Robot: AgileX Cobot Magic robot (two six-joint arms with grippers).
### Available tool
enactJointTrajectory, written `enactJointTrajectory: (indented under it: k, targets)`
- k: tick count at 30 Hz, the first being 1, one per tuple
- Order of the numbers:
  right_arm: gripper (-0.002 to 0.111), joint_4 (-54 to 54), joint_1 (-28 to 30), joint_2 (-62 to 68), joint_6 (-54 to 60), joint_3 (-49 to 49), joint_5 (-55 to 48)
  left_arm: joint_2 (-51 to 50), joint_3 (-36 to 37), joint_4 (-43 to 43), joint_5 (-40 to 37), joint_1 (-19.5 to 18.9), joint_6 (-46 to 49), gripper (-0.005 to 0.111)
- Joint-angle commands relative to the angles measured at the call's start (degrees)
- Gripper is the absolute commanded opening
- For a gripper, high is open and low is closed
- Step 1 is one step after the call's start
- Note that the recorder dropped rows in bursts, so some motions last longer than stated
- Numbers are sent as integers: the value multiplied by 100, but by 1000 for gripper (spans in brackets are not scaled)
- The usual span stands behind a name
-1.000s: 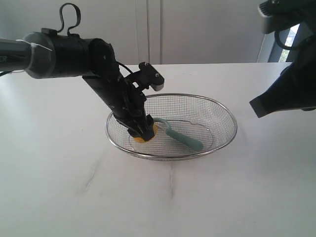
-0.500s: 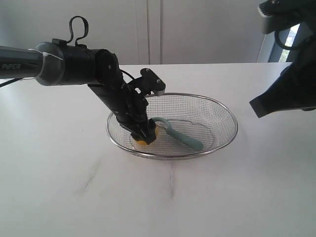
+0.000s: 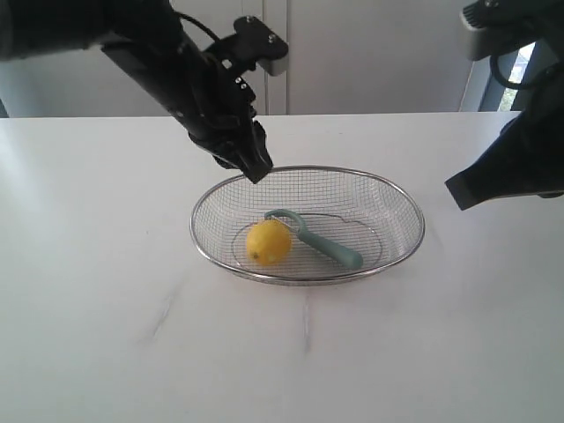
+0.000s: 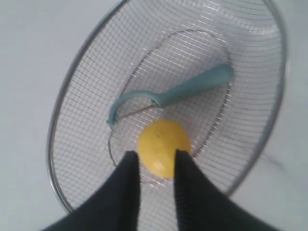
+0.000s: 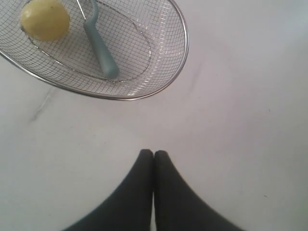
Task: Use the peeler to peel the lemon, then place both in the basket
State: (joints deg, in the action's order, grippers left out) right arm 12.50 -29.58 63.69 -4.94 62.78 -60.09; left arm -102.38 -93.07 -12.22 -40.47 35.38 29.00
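While the left pincer [image 3: 257, 167] hangs in the air over the far left part of the basket [image 3: 308, 279], its two dark fingers [image 4: 130, 178] stand a little way apart with nothing between them. From its wrist, the lemon [image 3: 269, 242] shows through that gap, well below and untouched.

The lemon lies on the mesh floor of the basket, towards the left end as I stand looking at it, bright yellow on every side I can see. The peeler [image 3: 324, 248] lies in the basket too. Its hooked head curves close by the lemon, though I cannot tell whether the two touch, and its pale teal handle runs off along the mesh towards the right. The basket sits flat on the white desk [image 3: 106, 335].

Over on the right, the other arm [image 3: 511, 172] is held up, well apart from the basket. The right pincer [image 5: 154, 154] has its fingers pressed tight together, gripping nothing, above bare desk just outside the basket's rim.
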Motion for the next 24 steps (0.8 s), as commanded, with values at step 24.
enactJointTrajectory:
  k: [24]
  targets:
    - [0, -5, 45, -25, 1, -13, 777, 3427, 1907, 559, -992, -621, -568, 0]
